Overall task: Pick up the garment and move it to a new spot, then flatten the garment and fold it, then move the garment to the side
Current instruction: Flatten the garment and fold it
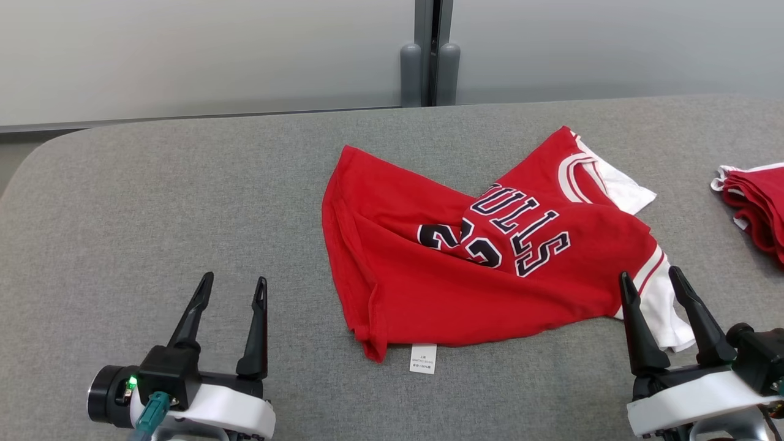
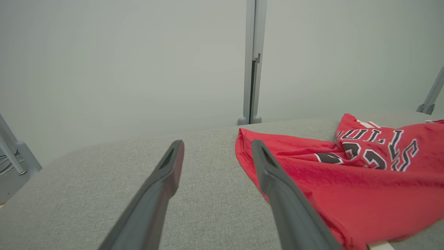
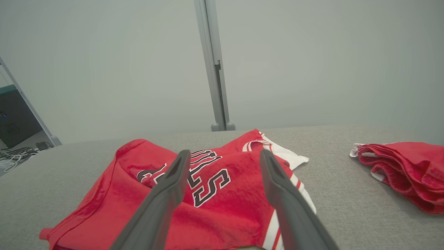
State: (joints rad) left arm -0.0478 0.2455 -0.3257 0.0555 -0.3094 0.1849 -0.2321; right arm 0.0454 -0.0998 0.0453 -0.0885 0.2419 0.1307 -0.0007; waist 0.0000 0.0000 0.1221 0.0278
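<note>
The garment (image 1: 465,269) is a red jersey with white sleeves and dark lettering, lying crumpled and partly folded over itself in the middle of the grey table; a white label pokes out at its near edge. It also appears in the left wrist view as the garment (image 2: 364,187) and in the right wrist view as the garment (image 3: 215,194). My left gripper (image 1: 234,285) stands open over bare table, well to the left of the jersey. Just off the jersey's near right corner, by its white sleeve, my right gripper (image 1: 650,277) is open. Neither holds anything.
A stack of folded red garments (image 1: 756,205) lies at the table's right edge, seen as folded red garments (image 3: 406,173) too. The grey padded table (image 1: 153,202) has a rounded far left corner. A pale wall with a vertical post (image 1: 429,52) stands behind it.
</note>
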